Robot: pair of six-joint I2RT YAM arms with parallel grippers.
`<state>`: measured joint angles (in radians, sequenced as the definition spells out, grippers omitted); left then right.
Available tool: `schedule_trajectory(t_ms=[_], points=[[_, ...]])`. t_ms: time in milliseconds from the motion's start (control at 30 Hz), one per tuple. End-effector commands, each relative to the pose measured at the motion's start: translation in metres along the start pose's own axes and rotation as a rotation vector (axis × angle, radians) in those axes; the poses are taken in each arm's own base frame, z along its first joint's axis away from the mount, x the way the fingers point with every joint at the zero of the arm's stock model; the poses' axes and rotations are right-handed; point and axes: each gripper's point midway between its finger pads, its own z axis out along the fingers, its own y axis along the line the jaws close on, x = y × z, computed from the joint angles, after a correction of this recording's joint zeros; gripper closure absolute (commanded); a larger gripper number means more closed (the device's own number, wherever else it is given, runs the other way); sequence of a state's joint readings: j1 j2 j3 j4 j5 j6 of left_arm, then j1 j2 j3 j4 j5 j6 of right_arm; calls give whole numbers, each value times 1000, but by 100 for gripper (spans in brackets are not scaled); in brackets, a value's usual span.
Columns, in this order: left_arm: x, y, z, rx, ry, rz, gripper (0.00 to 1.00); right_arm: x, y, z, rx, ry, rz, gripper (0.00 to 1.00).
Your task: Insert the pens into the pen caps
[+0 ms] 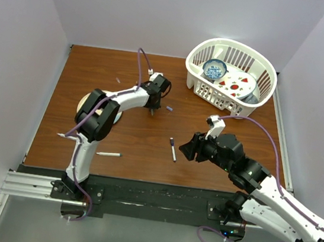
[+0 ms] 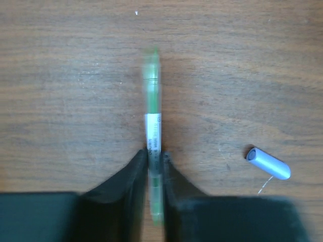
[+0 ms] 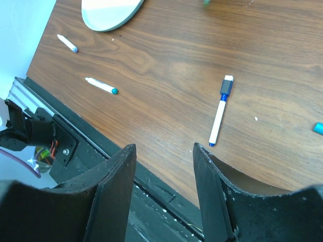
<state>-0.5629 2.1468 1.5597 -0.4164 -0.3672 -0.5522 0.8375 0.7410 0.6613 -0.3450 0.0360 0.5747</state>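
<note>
My left gripper (image 2: 154, 154) is shut on a thin pen (image 2: 152, 126) with a white label and a green barrel that lies on the wooden table; in the top view this gripper (image 1: 151, 110) points down at mid-table. A lavender pen cap (image 2: 268, 162) lies just right of it, also visible from above (image 1: 169, 107). My right gripper (image 3: 164, 146) hangs open and empty over the table's near edge. Ahead of it lies a white pen (image 3: 218, 115) with a blue cap on it, seen from above as well (image 1: 173, 150). Two more white pens (image 3: 101, 85) (image 3: 67, 43) lie to the left. A teal cap (image 3: 318, 128) shows at the right edge.
A pale round plate (image 1: 83, 106) sits partly under the left arm. A white basket (image 1: 260, 101) holding dishes stands at the back right. A small pale purple cap (image 1: 117, 80) lies at the back left. The black mounting rail (image 1: 152, 191) borders the table's near edge.
</note>
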Motion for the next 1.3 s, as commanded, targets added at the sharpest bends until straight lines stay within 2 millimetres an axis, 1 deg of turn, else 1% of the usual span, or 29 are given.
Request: schedule_trajectory(t_ms=[0, 33, 67, 100, 133, 167, 200, 233, 267, 300, 333, 367, 400, 433, 467, 500, 533, 567, 600, 633, 667, 700, 767, 900, 967, 1100, 1133, 1200, 1267], points=[[15, 0, 6, 31, 40, 37, 92, -16, 7, 1, -11, -49, -1, 48], [9, -1, -3, 52, 20, 32, 100, -18, 9, 3, -21, -61, 18, 48], [7, -2, -9, 71, 10, 26, 100, -16, 11, 5, -31, -59, 38, 49], [22, 1, -12, 96, 39, 28, 100, -14, 5, 10, -6, -69, 61, 49], [3, -7, -31, 156, -29, -2, 100, -19, 7, 13, -5, -94, 115, 50], [3, -9, -40, 194, -43, -9, 100, -20, 7, 15, -5, -105, 137, 51], [21, -12, -47, 260, -7, -2, 100, -17, 3, 20, 6, -110, 161, 51], [2, -20, -69, 337, -77, -27, 100, -24, 5, 22, -1, -149, 199, 51], [3, -24, -80, 388, -88, -28, 100, -26, 5, 24, -7, -161, 213, 51], [26, -30, -89, 481, -41, -8, 100, -27, 6, 26, -11, -174, 219, 51], [11, -38, -114, 573, -111, -17, 100, -33, 6, 28, -9, -196, 237, 50], [27, -37, -119, 623, -104, -15, 100, -36, 6, 29, -6, -207, 244, 49], [17, -50, -149, 753, -152, -23, 100, -43, 10, 31, -15, -228, 255, 48], [22, -52, -161, 808, -157, -23, 100, -44, 8, 32, -6, -234, 259, 46], [44, -53, -169, 883, -112, -12, 100, -51, 12, 32, -23, -258, 269, 45], [34, -58, -193, 965, -169, -30, 100, -57, 16, 33, -37, -280, 290, 43], [39, -59, -202, 1007, -172, -32, 100, -58, 18, 36, -43, -280, 295, 41], [57, -58, -208, 1059, -132, -28, 100, -62, 21, 37, -55, -286, 301, 41], [52, -60, -226, 1122, -171, -35, 100, -67, 26, 37, -78, -301, 305, 41], [56, -61, -233, 1159, -172, -31, 100, -66, 27, 43, -77, -287, 309, 41], [69, -61, -241, 1211, -143, -19, 100, -68, 31, 44, -86, -285, 313, 41], [66, -63, -253, 1259, -164, -16, 100, -70, 32, 46, -89, -285, 317, 41], [74, -64, -264, 1306, -153, 1, 100, -68, 33, 53, -89, -273, 318, 41], [79, -68, -282, 1346, -172, 32, 100, -67, 34, 63, -90, -270, 332, 42], [82, -69, -284, 1347, -175, 37, 100, -66, 29, 68, -62, -270, 335, 42], [88, -73, -291, 1368, -171, 48, 100, -71, 21, 72, -19, -302, 345, 50], [89, -73, -292, 1370, -167, 49, 100, -72, 21, 73, -16, -305, 348, 54], [92, -75, -294, 1378, -161, 53, 100, -73, 19, 74, -9, -314, 359, 58], [95, -78, -297, 1386, -158, 62, 100, -75, 23, 74, -26, -313, 353, 68]])
